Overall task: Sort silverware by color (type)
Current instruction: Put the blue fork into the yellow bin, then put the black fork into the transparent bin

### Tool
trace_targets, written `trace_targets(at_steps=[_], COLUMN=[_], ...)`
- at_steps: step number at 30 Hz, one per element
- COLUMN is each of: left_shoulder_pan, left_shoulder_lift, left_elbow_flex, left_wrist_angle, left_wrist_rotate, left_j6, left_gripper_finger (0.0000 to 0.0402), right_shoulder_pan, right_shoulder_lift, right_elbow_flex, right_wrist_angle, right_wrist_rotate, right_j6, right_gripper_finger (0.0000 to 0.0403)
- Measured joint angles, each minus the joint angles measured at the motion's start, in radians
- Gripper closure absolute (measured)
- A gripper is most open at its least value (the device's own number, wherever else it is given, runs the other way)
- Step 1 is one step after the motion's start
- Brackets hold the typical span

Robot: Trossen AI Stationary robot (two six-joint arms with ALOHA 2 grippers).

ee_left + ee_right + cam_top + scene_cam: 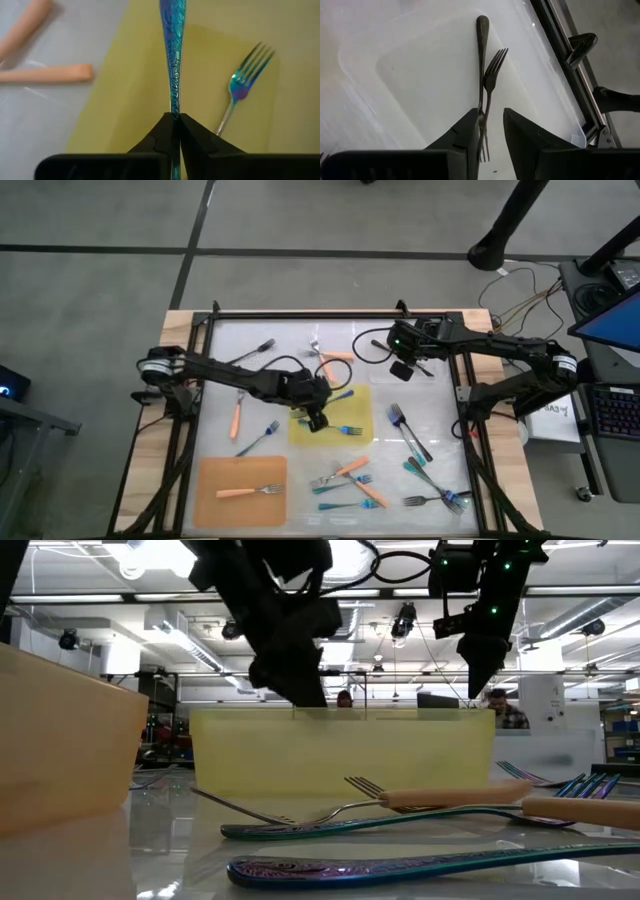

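Note:
My left gripper (316, 418) (175, 116) hangs low over the yellow bin (345, 412) and is shut on an iridescent blue fork (172, 45). A second blue fork (244, 82) lies flat in that bin beside it. My right gripper (400, 368) (492, 132) is open near the table's far right, above a clear bin (410, 85). Two dark forks (483, 75) lie side by side there and run in under the gap between its fingers. An orange-handled fork (250, 491) rests in the orange bin (215, 480). My left gripper pinches the blue fork between its two fingers at a narrow stretch of the patterned handle (174, 107). The fork runs straight out ahead, along the fingers, over the yellow bin. The part behind the fingertips is hidden. Whether the fork rests in the bin I cannot tell.
Loose forks lie about the table: a mixed orange and blue cluster (345, 475) near the front, dark and blue ones (425, 465) at the right, an orange one (236, 418) and a blue one (258, 438) at the left, a dark one (250, 352) farther back. A dark frame (300, 315) edges the table.

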Motion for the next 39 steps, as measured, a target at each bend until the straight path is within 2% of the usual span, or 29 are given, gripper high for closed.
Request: trace_targets(at_steps=[7,13,17,24,31,36,39], left_shoulder_pan=[-0.003,-0.007,-0.021,-0.034,-0.057,-0.102,-0.137], left_shoulder_lift=[0.015,0.016,0.016,-0.003,-0.080,-0.142,-0.169], left_elbow_flex=[0.121,0.103,0.084,0.077,0.006,-0.081,-0.100], left_wrist_angle=[-0.114,-0.120,-0.122,-0.179,-0.154,-0.093,-0.074], left_wrist_rotate=[-0.032,-0.017,-0.001,-0.056,-0.128,-0.202,-0.281], left_j6=[0.108,0.053,-0.001,0.021,0.067,0.014,-0.038], left_gripper_finger=[0.0343,0.0297,0.0285,0.0286,0.0287,0.0287,0.0287], right_shoulder_pan=[0.000,0.000,0.000,0.019,0.184,0.348,0.435], right_shoulder_lift=[0.000,0.000,0.000,0.000,0.000,0.000,0.000], right_elbow_flex=[0.000,0.000,0.000,0.000,-0.031,-0.065,-0.079], right_wrist_angle=[-0.002,-0.003,-0.043,-0.204,-0.255,-0.251,-0.251], right_wrist_rotate=[0.000,0.000,-0.007,-0.179,-0.211,-0.214,-0.215], right_j6=[0.017,0.012,0.060,0.232,0.453,0.635,0.746], right_gripper_finger=[0.0328,0.0321,0.0316,0.0324,0.0325,0.0316,0.0311])
